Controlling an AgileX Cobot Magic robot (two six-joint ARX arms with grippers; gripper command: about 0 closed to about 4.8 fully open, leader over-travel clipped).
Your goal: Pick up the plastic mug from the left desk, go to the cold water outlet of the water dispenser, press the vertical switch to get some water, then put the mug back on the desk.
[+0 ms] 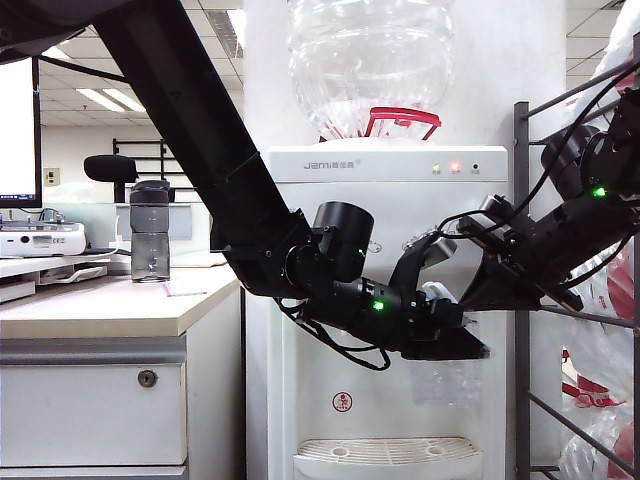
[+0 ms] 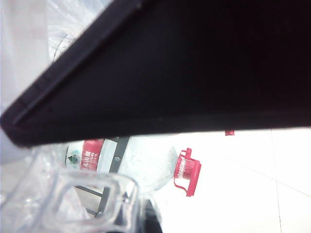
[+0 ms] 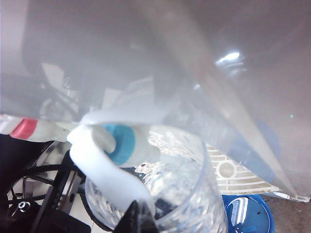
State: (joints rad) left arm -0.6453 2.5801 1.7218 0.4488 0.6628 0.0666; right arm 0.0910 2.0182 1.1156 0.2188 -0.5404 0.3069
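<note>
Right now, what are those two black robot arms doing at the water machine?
They are filling a cup. The left end effector holds the plastic mug under the cold water outlet of the water dispenser. The right end effector, shut, sits at the vertical switch above it. There looks to be water in the mug.

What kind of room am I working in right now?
Most likely an office: a water dispenser standing beside a desk, ceiling light panels, and a monitor in the background.
</note>
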